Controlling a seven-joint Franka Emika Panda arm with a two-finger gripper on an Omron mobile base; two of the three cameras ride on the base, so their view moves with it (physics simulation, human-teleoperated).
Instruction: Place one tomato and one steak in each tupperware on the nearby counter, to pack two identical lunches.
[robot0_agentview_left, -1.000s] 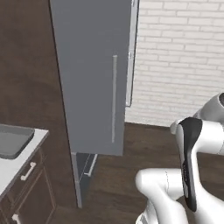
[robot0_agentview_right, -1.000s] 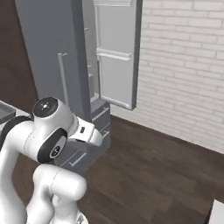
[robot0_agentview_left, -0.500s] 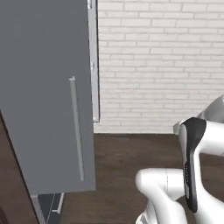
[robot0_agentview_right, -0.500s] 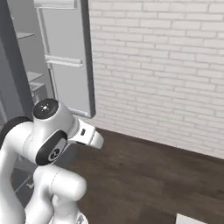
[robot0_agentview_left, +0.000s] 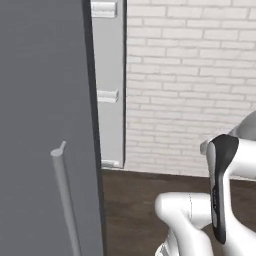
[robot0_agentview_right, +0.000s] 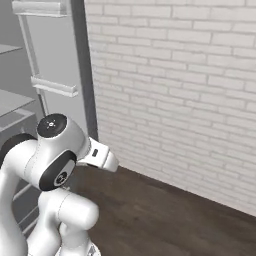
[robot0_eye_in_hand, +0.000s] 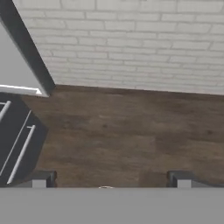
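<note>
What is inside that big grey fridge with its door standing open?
Through the open fridge, the right base view shows pale bare shelves and small door racks. No food shows on them. The grey door in the left base view covers the rest of the inside.

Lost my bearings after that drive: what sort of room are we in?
Probably a kitchen corner: a tall grey fridge door with a bar handle stands open, door shelves inside, against a white brick wall over a dark wood floor.
</note>
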